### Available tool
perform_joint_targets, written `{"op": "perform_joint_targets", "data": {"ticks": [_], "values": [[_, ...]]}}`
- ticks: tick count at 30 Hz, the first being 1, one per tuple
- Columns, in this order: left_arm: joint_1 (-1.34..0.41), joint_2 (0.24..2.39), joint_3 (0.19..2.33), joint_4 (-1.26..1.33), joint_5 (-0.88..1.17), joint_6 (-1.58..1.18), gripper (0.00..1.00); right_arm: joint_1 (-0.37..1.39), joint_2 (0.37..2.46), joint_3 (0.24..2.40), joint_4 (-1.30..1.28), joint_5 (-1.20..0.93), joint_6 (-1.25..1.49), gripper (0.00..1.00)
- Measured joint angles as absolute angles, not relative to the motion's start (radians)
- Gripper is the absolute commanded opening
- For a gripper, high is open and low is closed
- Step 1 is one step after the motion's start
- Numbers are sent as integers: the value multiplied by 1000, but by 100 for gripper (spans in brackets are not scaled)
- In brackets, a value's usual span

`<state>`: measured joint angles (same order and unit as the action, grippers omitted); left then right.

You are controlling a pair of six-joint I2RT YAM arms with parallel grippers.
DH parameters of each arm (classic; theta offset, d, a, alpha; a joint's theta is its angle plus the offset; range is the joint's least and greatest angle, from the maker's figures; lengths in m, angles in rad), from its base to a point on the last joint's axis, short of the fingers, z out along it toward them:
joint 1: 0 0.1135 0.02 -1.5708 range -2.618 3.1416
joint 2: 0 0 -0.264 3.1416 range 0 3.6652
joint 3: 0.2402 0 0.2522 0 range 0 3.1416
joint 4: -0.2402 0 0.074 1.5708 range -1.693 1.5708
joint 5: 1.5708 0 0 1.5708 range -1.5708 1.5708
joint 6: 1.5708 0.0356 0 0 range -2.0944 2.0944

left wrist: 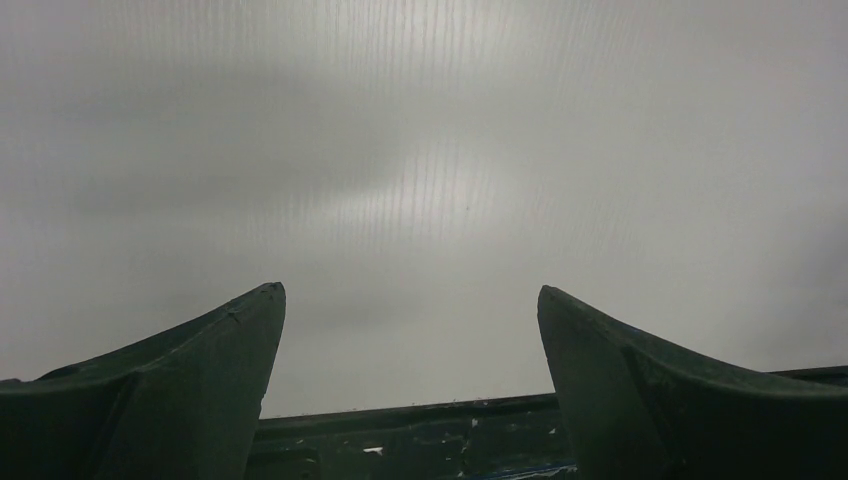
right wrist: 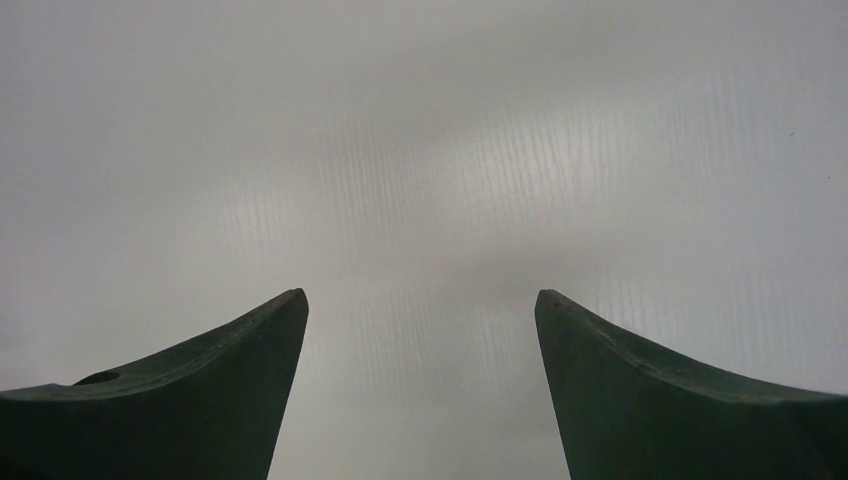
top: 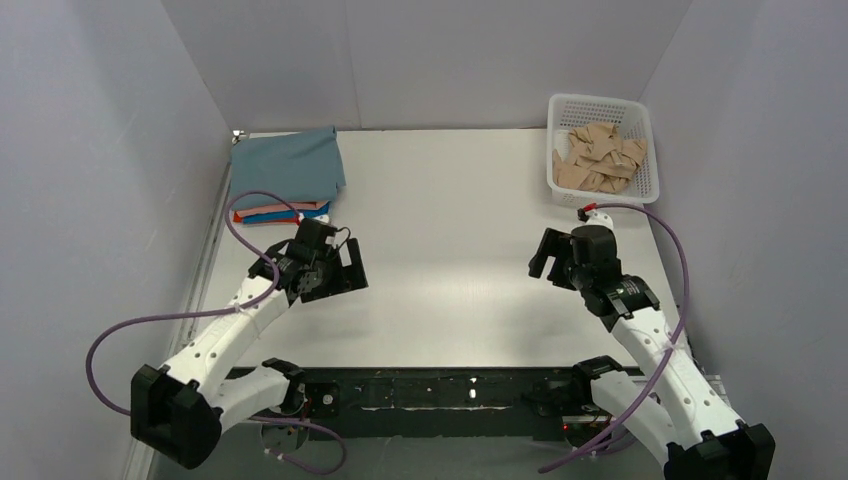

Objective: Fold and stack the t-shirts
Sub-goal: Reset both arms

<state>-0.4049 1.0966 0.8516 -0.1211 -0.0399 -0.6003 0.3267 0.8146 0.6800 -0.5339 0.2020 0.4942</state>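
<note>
A folded grey-blue t-shirt lies on top of a stack at the far left of the table. Bright blue, salmon-pink and orange-red edges show under it. My left gripper is open and empty, just in front of the stack, over bare table. In the left wrist view its fingers stand wide apart over the table top. My right gripper is open and empty at the right middle of the table. Its fingers frame only bare table.
A white plastic basket holding several tan folded pieces stands at the far right corner. Grey walls close in the table on three sides. The black base rail runs along the near edge. Purple cables loop beside both arms.
</note>
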Motion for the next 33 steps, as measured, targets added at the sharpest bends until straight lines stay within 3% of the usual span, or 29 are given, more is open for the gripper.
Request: {"op": "perform_joint_targets", "data": {"ticks": [9, 33], "values": [[-467, 859, 667, -171, -152, -614, 98, 327, 678, 584, -514, 324, 519, 94], [-469, 738, 662, -243, -245, -610, 98, 327, 624, 564, -497, 399, 515, 95]]}}
